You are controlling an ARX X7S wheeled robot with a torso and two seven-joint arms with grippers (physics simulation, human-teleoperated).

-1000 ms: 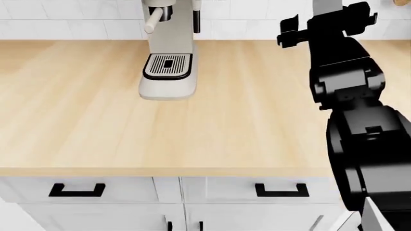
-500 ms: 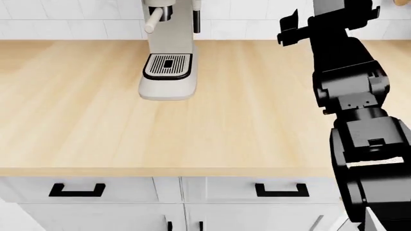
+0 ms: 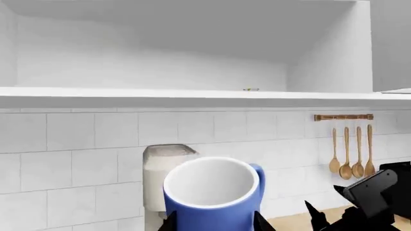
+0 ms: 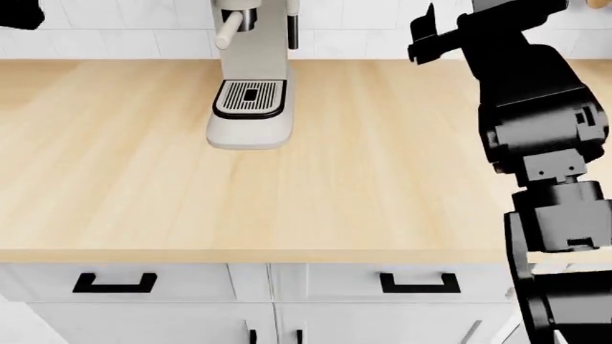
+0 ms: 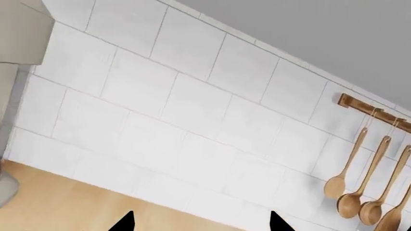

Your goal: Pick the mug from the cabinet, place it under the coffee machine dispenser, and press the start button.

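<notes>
The mug is held aloft in the left gripper, its fingers pinching the blue body low on either side, mouth tilted toward the wrist camera with the handle out to the right in its view. The right gripper is empty, fingers spread, facing the tiled wall beside hanging wooden spoons. The coffee machine dispenser stands at the counter back edge (drip tray bare). Judged rigid, light, glazed and slippery; a firm grip across the body suits
</notes>
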